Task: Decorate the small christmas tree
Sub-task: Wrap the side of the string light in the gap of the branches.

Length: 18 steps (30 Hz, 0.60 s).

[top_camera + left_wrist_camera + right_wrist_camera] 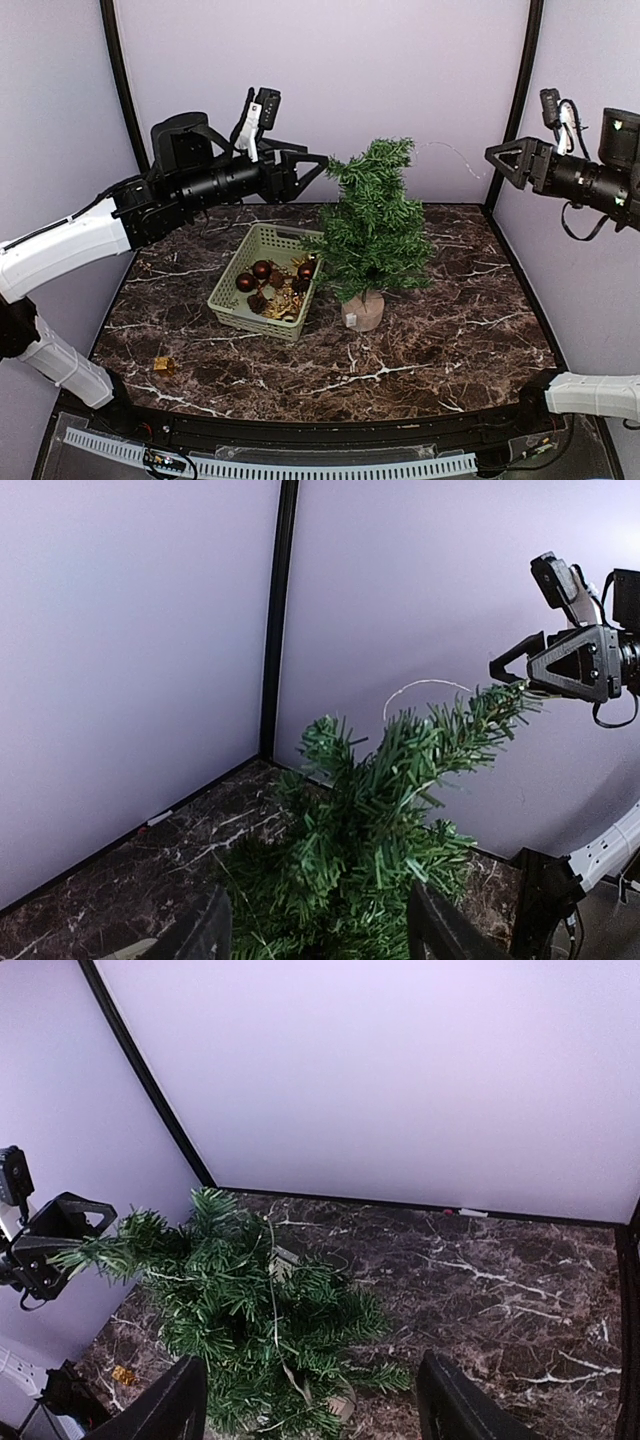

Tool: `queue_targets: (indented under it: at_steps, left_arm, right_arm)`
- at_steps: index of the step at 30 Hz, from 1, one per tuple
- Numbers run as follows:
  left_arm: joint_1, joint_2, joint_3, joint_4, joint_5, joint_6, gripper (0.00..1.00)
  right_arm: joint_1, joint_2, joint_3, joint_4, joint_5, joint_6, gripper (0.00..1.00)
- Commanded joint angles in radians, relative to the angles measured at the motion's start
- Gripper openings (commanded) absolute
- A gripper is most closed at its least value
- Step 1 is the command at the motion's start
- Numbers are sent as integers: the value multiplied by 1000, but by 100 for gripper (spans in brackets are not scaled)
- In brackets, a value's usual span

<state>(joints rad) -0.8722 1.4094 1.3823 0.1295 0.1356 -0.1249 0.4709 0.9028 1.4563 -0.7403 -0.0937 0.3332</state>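
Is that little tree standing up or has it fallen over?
Standing: the small christmas tree sits upright on its round base, leaning only slightly.

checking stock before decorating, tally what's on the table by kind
tree: 1
basket: 1
red balls in the basket: 3 clear
loose gold piece: 1
total: 6, gold heap in the basket too tangled to count

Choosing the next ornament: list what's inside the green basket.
The basket holds dark red baubles and a tangle of gold pieces. Branches of the small christmas tree overhang its right end, so anything there is hidden.
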Motion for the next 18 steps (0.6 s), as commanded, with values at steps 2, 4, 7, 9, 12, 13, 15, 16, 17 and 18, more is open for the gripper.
queue_targets:
  at_steps: [2, 4, 7, 9, 12, 13, 15, 16, 17, 18]
  left_arm:
    - [6, -58, -43, -67, -16, -36, 62]
    - [6, -71, -60, -76, -17, -43, 60]
    - [7, -91, -90, -84, -22, -47, 57]
    - [8, -99, -100, -89, -27, -46, 55]
    - [7, -106, -107, -96, -31, -43, 52]
    - [8, -109, -111, -98, -30, -41, 51]
    - [6, -113, -119, -96, -32, -38, 50]
    - [7, -115, -122, -95, -37, -38, 50]
    - [7, -120, -129, -92, -39, -37, 49]
    - [7, -121, -131, -92, -44, -35, 49]
  right_arm:
    - [-3, 99, 133, -138, -44, -80, 72]
    - [-3, 150, 192, -188, -60, -101, 70]
    - [-3, 208, 260, -251, -82, -127, 62]
    - [-2, 241, 284, -277, -94, -138, 57]
    - [-2, 277, 312, -297, -104, -150, 47]
    - [-2, 284, 319, -298, -111, -152, 43]
    - [-2, 293, 330, -298, -124, -155, 34]
    - [-2, 295, 331, -296, -131, -155, 31]
    - [-2, 298, 330, -293, -138, -155, 30]
    - [-2, 300, 327, -289, -147, -155, 29]
